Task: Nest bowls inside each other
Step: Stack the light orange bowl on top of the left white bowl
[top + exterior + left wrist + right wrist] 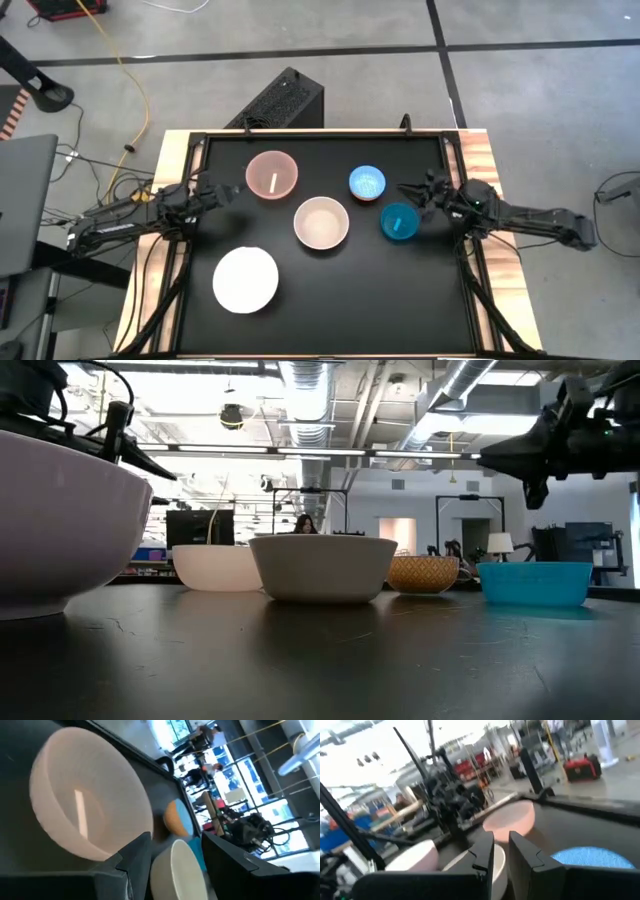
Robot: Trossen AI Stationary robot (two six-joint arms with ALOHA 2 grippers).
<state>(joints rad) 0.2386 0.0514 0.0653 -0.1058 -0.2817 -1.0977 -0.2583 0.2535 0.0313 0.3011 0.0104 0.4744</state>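
Five bowls stand upright on their bases on the black table (330,320): pink (272,174), beige (321,222), white (246,279), light blue (367,183) and teal (400,221). None sits inside another. My left gripper (222,190) hangs level above the table's left side, just left of the pink bowl (85,810), open and holding nothing. My right gripper (408,192) hangs level at the right side, just right of the light blue bowl. Its fingers (501,840) stand a narrow gap apart with nothing between them.
A wooden frame (490,160) borders the table on the left and right. Cables and a laptop (25,200) lie off the table's left side, and a black box (285,100) stands behind the far edge. Bare tabletop lies at the near right.
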